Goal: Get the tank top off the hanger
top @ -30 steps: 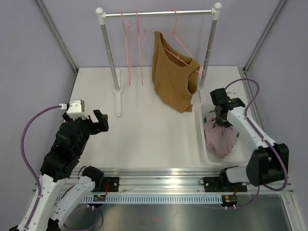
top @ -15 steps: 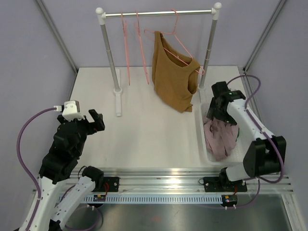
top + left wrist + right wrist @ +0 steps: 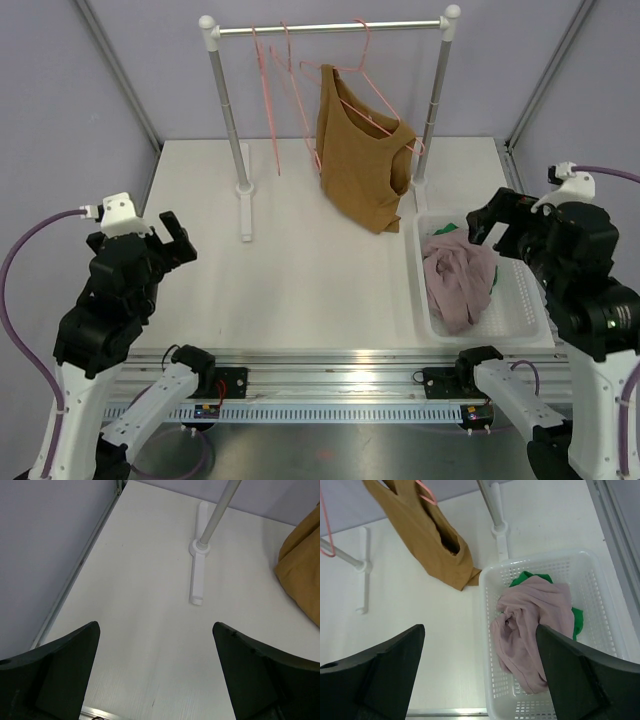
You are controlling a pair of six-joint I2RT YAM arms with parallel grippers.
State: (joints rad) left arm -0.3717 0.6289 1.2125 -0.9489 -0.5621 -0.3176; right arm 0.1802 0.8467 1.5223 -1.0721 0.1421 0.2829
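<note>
The brown tank top (image 3: 358, 160) hangs on a pink hanger (image 3: 372, 97) at the right end of the clothes rail; it droops to the table beside the right post. The right wrist view shows the tank top (image 3: 427, 540) and a bit of the hanger (image 3: 426, 493) at the upper left, far from the fingers. Only its hem (image 3: 302, 575) reaches the left wrist view. My left gripper (image 3: 172, 240) (image 3: 156, 627) is open over the table's left side. My right gripper (image 3: 490, 226) (image 3: 480, 627) is open, high over the basket's left edge, holding nothing.
A white basket (image 3: 418, 290) (image 3: 487, 680) at the right holds a crumpled pink garment (image 3: 458, 280) (image 3: 530, 625) over a green one (image 3: 527, 577). Two bare pink hangers (image 3: 270, 90) hang on the rail (image 3: 300, 29). The rack's left foot (image 3: 198, 570) rests on the table.
My right gripper opened, let the pink garment drop into the basket and drew back up to the right. My left arm pulled back to the left. The bare hangers swing.
</note>
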